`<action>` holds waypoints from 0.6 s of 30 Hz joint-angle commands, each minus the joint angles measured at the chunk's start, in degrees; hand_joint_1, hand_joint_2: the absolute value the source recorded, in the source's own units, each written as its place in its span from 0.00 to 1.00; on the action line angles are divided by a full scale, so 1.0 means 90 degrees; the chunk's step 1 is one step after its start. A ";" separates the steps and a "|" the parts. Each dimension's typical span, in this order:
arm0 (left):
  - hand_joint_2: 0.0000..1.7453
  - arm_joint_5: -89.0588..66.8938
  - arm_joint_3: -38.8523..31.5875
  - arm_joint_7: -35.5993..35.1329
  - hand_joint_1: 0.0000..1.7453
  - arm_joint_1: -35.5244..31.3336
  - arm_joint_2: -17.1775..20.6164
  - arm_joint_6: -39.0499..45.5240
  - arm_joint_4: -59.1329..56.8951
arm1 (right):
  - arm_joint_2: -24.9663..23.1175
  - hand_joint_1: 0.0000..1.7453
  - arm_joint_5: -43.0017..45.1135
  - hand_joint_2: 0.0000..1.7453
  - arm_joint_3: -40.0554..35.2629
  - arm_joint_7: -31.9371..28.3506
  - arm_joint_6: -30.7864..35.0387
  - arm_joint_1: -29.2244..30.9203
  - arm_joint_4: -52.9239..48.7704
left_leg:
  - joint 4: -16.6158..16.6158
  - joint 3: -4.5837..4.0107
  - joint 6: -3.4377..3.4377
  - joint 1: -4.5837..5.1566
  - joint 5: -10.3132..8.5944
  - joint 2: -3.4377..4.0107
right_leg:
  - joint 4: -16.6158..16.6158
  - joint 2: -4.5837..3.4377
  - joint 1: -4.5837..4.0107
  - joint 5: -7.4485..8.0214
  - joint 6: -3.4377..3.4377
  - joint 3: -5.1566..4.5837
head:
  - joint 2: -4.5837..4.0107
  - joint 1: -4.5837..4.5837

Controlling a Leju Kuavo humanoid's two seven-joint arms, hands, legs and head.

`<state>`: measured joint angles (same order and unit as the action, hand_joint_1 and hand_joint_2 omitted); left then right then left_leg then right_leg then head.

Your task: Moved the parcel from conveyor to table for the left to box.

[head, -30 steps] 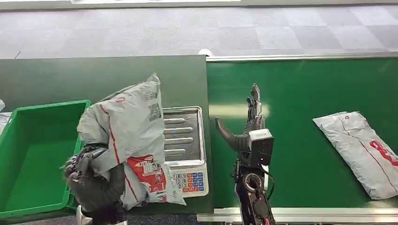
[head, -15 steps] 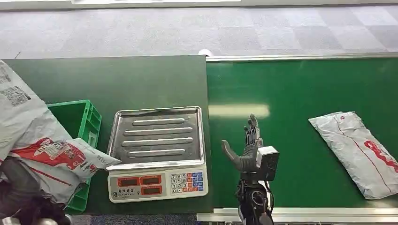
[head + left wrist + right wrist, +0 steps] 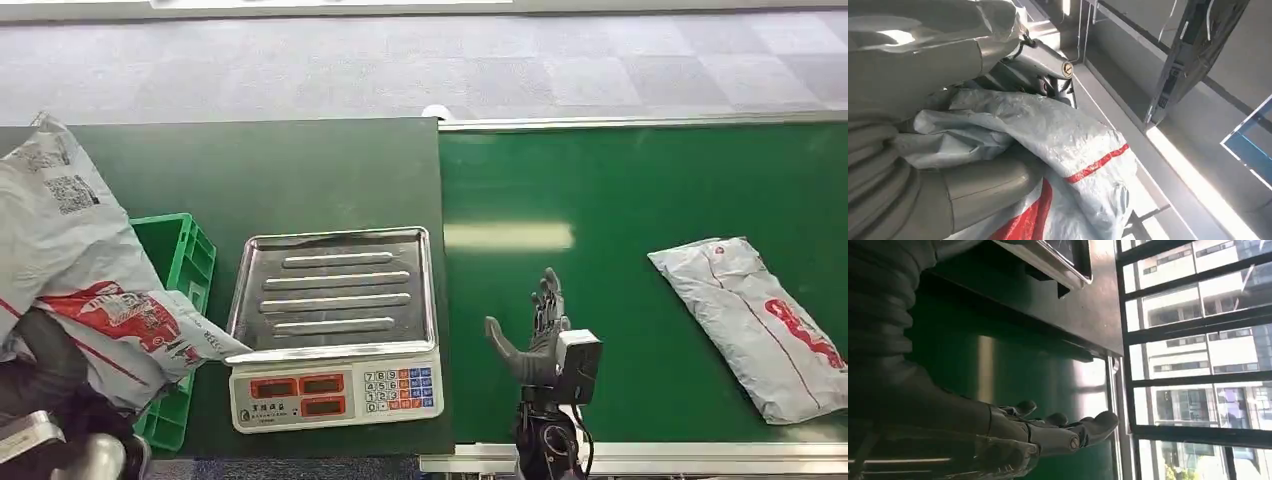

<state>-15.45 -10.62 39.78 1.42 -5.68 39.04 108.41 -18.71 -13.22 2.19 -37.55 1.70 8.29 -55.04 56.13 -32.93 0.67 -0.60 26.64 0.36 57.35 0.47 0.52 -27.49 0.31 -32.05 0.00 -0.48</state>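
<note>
Grey plastic parcel (image 3: 70, 260) is gripped in the left robot hand (image 3: 45, 370), far left over the green box (image 3: 185, 265); best lower it inside before releasing. Right robot hand (image 3: 540, 335) hovers empty, fingers apart, over the conveyor (image 3: 640, 180).

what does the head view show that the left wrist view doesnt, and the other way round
Head view alone: the silver weighing scale, green plastic crate, open right hand over the green conveyor belt, and a second grey parcel lying on the belt. Left wrist view alone: the left hand close up, gripping crumpled plastic. Both: the grey plastic parcel with red print that the left hand holds.
</note>
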 commanded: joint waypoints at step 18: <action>1.00 -0.0085 -0.2186 0.0024 0.83 -0.1275 0.0068 -0.1327 -0.2549 | 0.0043 0.00 -0.0122 1.00 0.0379 0.0053 -0.0187 0.0222 0.0751 | -0.0010 0.0012 0.0000 -0.0003 -0.0005 -0.0009 | -0.0008 0.0005 -0.0003 0.0001 -0.0003 0.0014 | 0.0000 0.0000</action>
<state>-12.37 -22.54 39.74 -3.74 -3.72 29.02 96.19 -19.15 -14.43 3.80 -37.05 0.24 8.74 -52.57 56.13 -32.92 0.68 -0.63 26.62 0.37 57.35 0.46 0.48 -27.48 0.30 -32.05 0.00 -0.48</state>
